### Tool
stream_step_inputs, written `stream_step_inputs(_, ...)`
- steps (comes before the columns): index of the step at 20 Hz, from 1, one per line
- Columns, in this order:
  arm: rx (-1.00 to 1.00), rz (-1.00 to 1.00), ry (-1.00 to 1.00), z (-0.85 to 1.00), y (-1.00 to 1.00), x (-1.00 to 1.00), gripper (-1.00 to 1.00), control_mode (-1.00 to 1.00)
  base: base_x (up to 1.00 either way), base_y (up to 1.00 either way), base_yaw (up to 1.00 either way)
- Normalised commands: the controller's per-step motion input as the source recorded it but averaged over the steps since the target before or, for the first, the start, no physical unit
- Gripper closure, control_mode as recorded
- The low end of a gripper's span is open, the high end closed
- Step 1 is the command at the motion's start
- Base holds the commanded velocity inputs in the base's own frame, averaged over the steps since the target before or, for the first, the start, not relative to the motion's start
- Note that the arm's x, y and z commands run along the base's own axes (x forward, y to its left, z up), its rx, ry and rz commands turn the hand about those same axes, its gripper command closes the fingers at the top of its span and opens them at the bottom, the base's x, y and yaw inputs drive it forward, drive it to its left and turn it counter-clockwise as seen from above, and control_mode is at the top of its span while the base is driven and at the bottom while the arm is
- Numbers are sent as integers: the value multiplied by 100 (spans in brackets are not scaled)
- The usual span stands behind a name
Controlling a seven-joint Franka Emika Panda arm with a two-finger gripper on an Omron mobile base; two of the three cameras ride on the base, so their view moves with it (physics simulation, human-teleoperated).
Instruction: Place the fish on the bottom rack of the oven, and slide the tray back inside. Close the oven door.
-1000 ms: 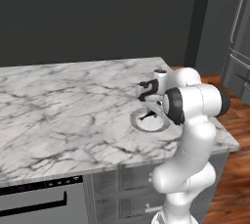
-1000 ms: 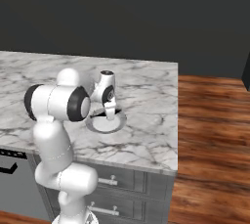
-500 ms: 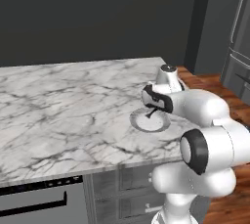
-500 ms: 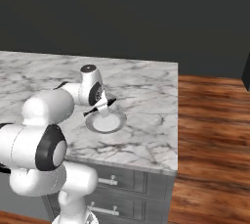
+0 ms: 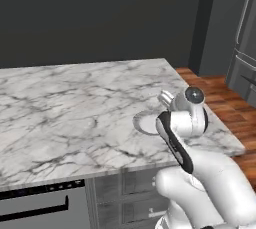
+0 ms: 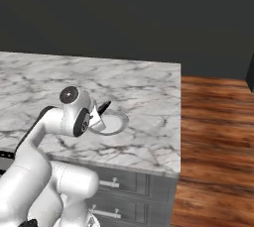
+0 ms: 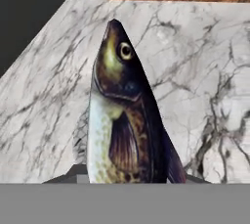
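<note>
The fish [image 7: 122, 115] stands close before the hand camera, head up, dark brown on its back and pale on its belly. My gripper [image 6: 99, 114] is shut on it, with its dark tip [image 6: 104, 106] poking out just above the round pale plate [image 6: 115, 122]. That plate [image 5: 145, 123] lies on the marble counter [image 5: 75, 108] near its right end, partly behind my wrist. Under the counter at lower left are the dishwasher's control strip [image 5: 42, 190] and the dishwasher door [image 5: 30, 220] with its bar handle [image 5: 35, 213]. The oven's bottom rack is out of view.
Grey drawers [image 6: 124, 186] sit under the counter's near edge. A tall grey fridge [image 5: 245, 48] stands at the far right. Wooden floor [image 6: 218, 137] runs past the counter's right end. A dark wall lies behind the counter.
The arm has swung round and folded back toward the base. The hand has come off the plate with the fish in its grip.
</note>
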Motion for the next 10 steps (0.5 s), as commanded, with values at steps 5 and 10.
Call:
stream_step_inputs(5,0,0,0,0,0,0,100,100,-89,-33,1)
stream_step_inputs(10,0,0,0,0,0,0,100,100,-99,-55,-1)
